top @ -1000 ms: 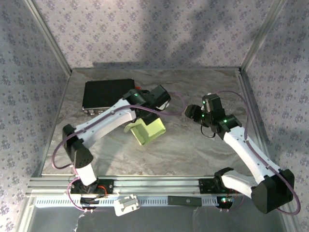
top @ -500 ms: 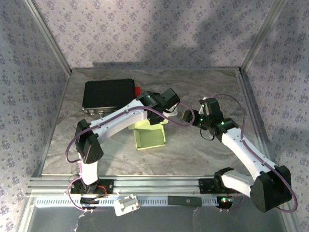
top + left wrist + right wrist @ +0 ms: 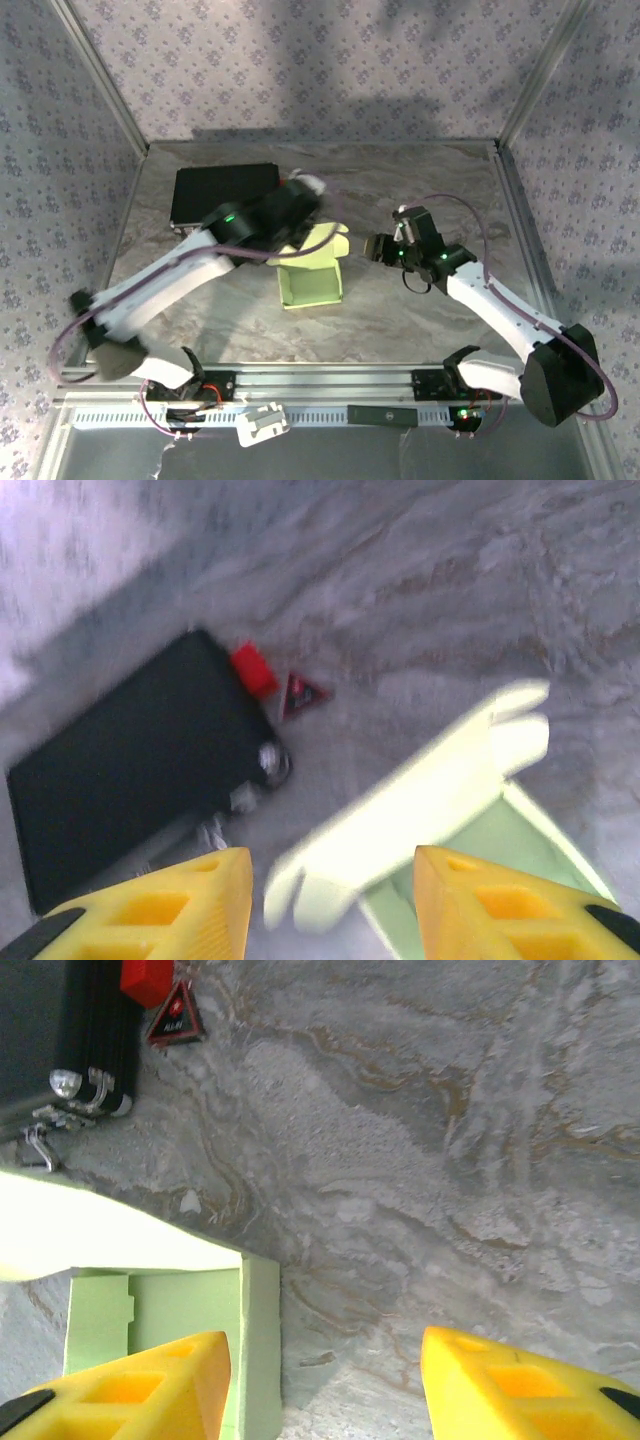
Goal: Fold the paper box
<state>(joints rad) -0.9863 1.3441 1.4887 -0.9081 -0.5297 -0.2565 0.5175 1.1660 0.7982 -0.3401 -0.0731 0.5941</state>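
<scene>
Paper box (image 3: 312,285) about centre of marbled worktop (image 3: 430,325): open pale green tray, lid flap standing along its far side. Right claw (image 3: 376,246) just beside box's right side, low over worktop, fingers spread, empty. Left claw (image 3: 330,885) over lid flap, fingers spread, nothing pinched; motion-blurred in top view. Black case (image 3: 222,192) in far left corner, red tab (image 3: 254,670) at its edge.
</scene>
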